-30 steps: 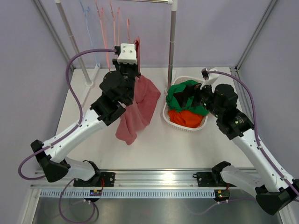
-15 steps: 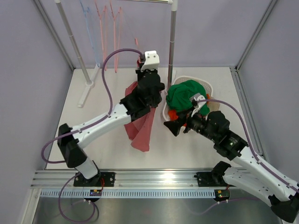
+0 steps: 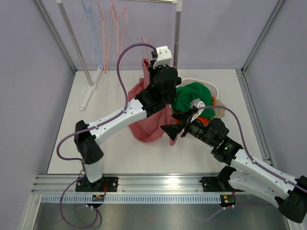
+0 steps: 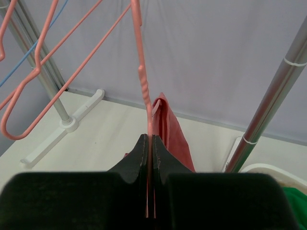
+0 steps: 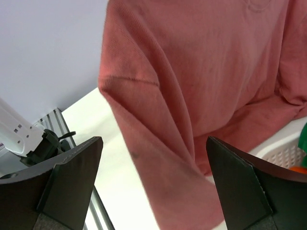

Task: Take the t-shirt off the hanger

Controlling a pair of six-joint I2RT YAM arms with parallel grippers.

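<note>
A salmon-red t-shirt (image 3: pixel 151 125) hangs from a pink hanger (image 3: pixel 144 48), its lower edge near the table. My left gripper (image 3: pixel 149 67) is shut on the hanger's neck (image 4: pixel 142 81) and holds it up in the air, off the rail. In the left wrist view the shirt's collar (image 4: pixel 175 136) shows just beyond my gripper (image 4: pixel 148 139). My right gripper (image 3: pixel 173 123) is open and empty, level with the shirt's lower right side. In the right wrist view the shirt (image 5: pixel 192 96) fills the space in front of my gripper (image 5: pixel 153 177), not between the fingers.
A white basket (image 3: pixel 213 91) with green and orange clothes stands right of the shirt. The rack's metal pole (image 3: pixel 177 38) rises behind my left gripper. Pink hangers (image 3: pixel 115 19) and a blue one (image 3: pixel 88 9) hang at the back left. The rack's foot (image 3: pixel 91 91) lies at the left.
My left arm has carried the hanger and shirt to the right, toward the basket. My right arm has swung from over the basket down and left, and now faces the shirt.
</note>
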